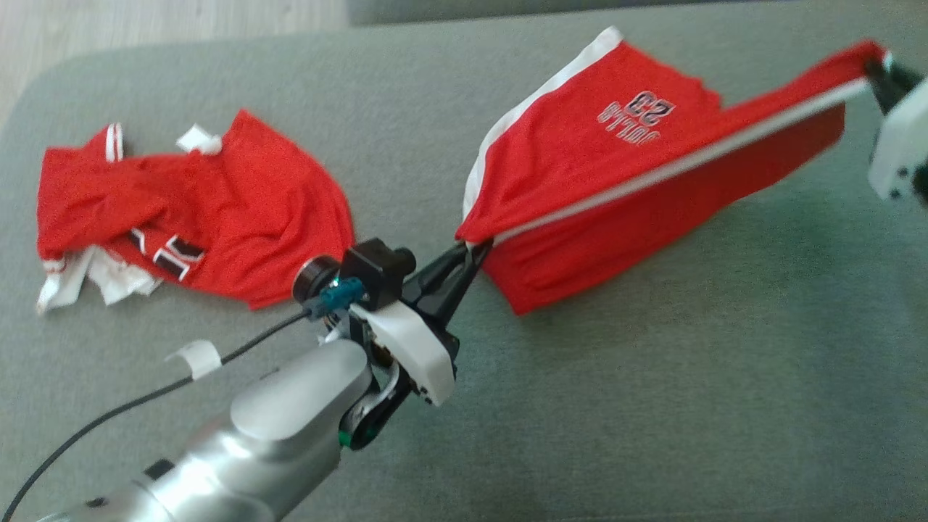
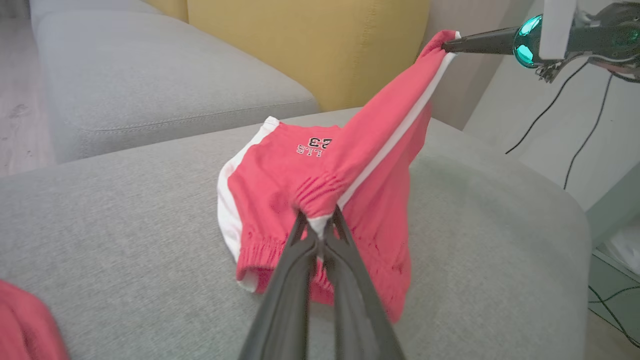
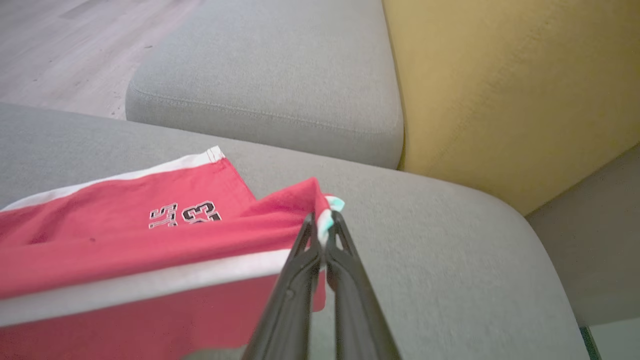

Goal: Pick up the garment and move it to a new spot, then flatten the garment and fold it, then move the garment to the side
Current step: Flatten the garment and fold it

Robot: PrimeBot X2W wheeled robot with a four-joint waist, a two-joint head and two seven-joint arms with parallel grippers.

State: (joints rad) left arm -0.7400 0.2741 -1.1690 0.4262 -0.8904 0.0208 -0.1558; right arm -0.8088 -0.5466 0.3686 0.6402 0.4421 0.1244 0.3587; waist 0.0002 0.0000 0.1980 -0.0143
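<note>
Shorts hang taut: left gripper clamped on the near corner, right gripper on the far-right one, stretching them flat, I'd judge.

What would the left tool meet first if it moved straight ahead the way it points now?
The red shorts: the left tool is shut on their waistband, so the cloth lies directly ahead. Beyond it, probably the grey cushion, though depth is unclear.

On the cushion, garment right — jersey left.
</note>
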